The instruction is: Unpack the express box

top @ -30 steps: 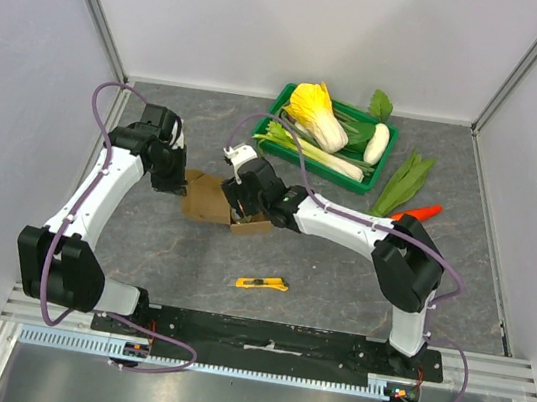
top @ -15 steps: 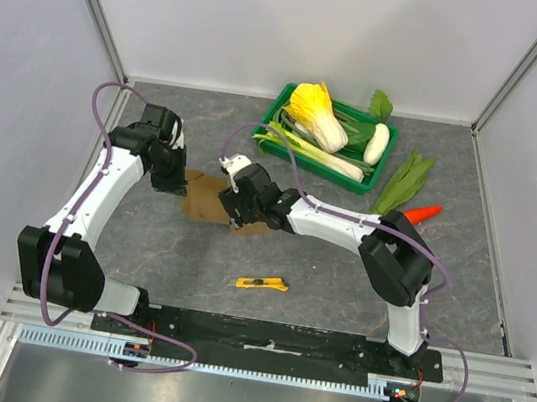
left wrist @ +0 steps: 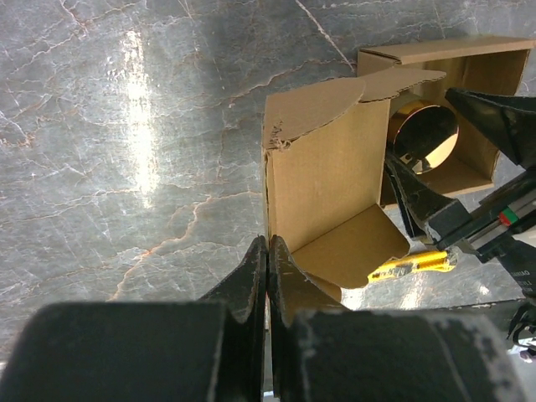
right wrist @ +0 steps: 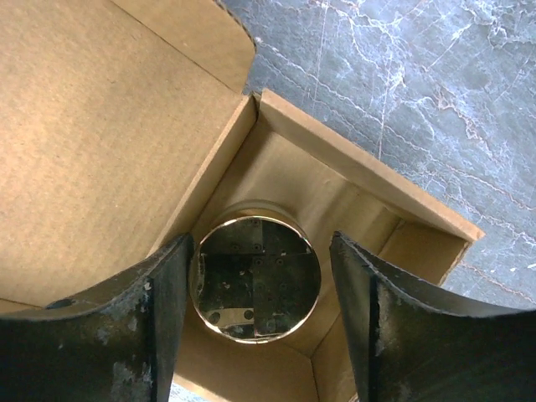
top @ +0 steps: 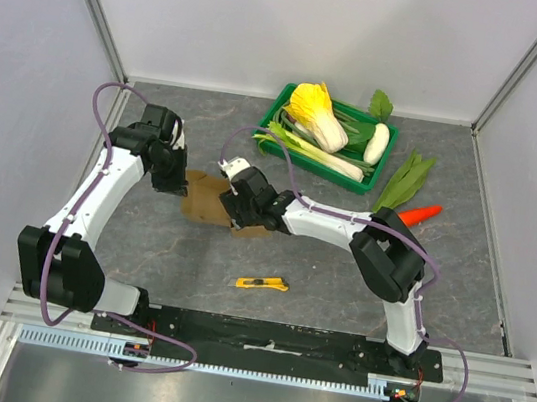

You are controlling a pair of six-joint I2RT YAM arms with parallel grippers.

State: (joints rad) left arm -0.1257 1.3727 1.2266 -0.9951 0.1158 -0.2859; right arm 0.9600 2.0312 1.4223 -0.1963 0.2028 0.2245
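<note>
The express box (top: 206, 200), brown cardboard, sits open at mid table with its lid folded out to the left. My left gripper (top: 178, 185) is shut on the edge of the lid flap (left wrist: 322, 167); its jaws (left wrist: 268, 251) pinch the cardboard. My right gripper (top: 239, 209) is open and reaches down into the box. In the right wrist view its fingers (right wrist: 167, 285) stand either side of a round tin with a shiny, mirror-like top (right wrist: 255, 280) that lies on the box floor, not touching it. The tin also shows in the left wrist view (left wrist: 423, 138).
A green crate (top: 276, 101) of cabbage, leeks and other vegetables stands at the back. Loose leafy greens (top: 403, 181) and a carrot (top: 418, 213) lie to its right. A yellow utility knife (top: 262, 283) lies in front of the box.
My right gripper has moved down into the open box, over the round tin. My left gripper has kept its hold on the lid.
</note>
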